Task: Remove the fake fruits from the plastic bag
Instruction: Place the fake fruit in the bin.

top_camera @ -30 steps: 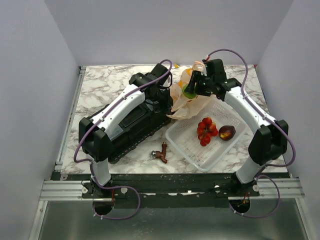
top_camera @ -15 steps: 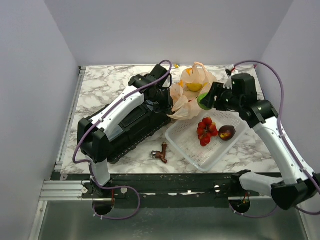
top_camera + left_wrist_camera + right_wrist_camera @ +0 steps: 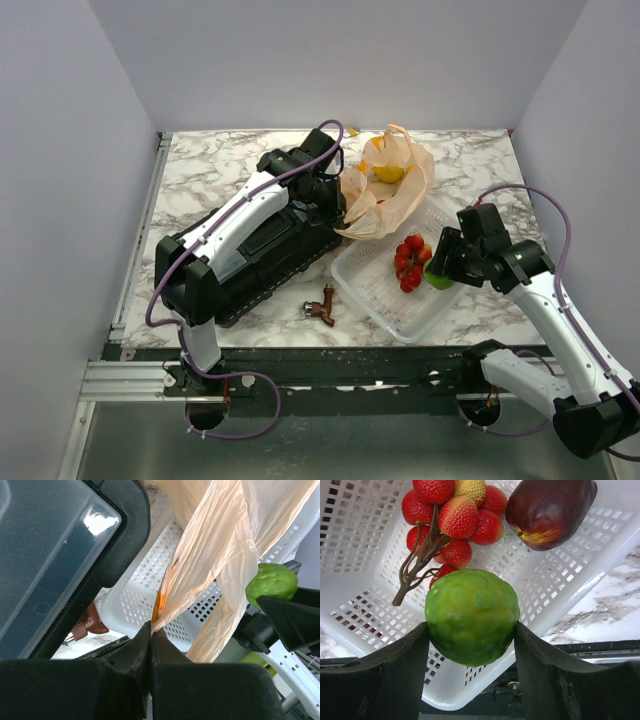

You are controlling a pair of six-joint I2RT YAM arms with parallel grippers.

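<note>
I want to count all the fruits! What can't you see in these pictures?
- Top view: inside the plastic bag, only a yellow fruit and bits of orange and red show; crinkly folds hide any others.
- Top view: the right claw, holding the green lime, covers the maroon fruit.
- Left wrist view: an orange shape behind the bag film, too blurred to name.
</note>
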